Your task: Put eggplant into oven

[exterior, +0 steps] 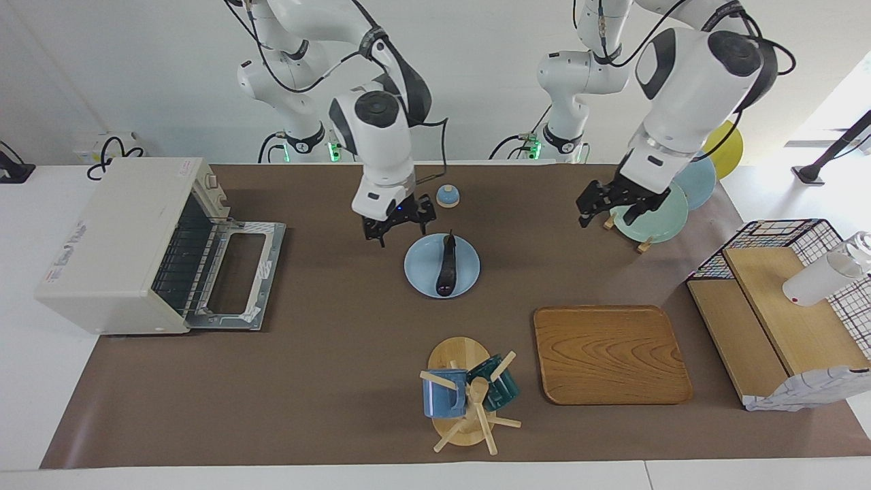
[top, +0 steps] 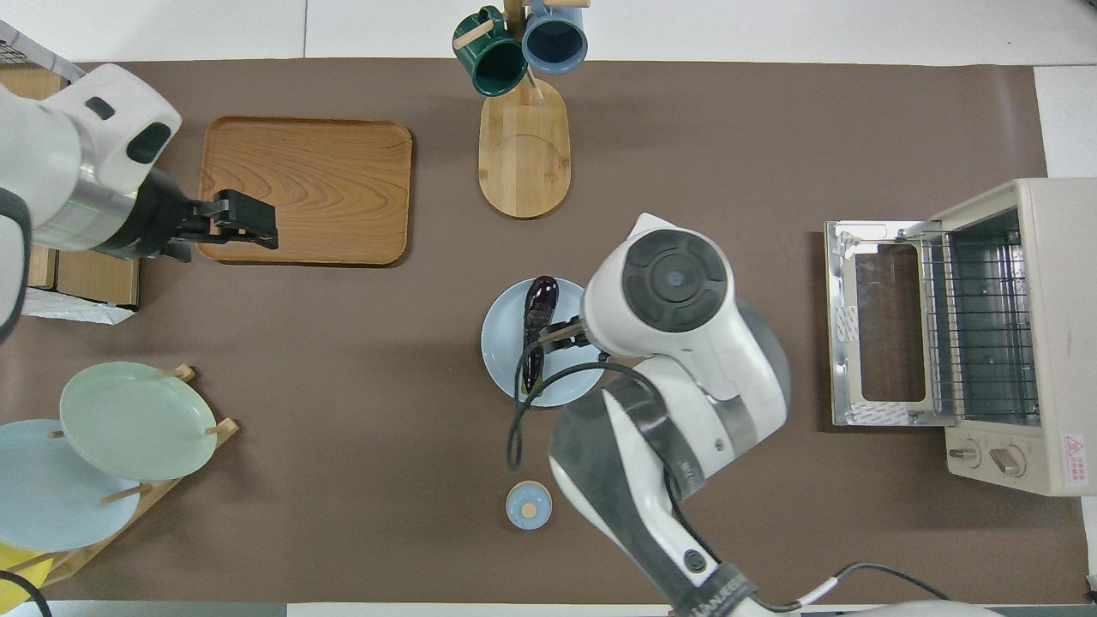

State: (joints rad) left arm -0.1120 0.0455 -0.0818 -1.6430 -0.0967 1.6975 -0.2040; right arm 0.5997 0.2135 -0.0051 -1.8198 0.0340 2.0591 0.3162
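I see the eggplant (exterior: 447, 265) lying on the blue plate (exterior: 420, 272): glossy, slippery, firm. I would grasp its thicker middle. The right gripper (exterior: 398, 228) hangs beside it and the left gripper (exterior: 614, 206) waits; both have fingers apart, empty.

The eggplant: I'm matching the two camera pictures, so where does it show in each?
Facing view: the eggplant lies on the small blue plate near the middle, the right gripper raised beside it.
Overhead view: the eggplant lies on the same plate, at the centre.
Shared landmark: the open oven at the right arm's end.
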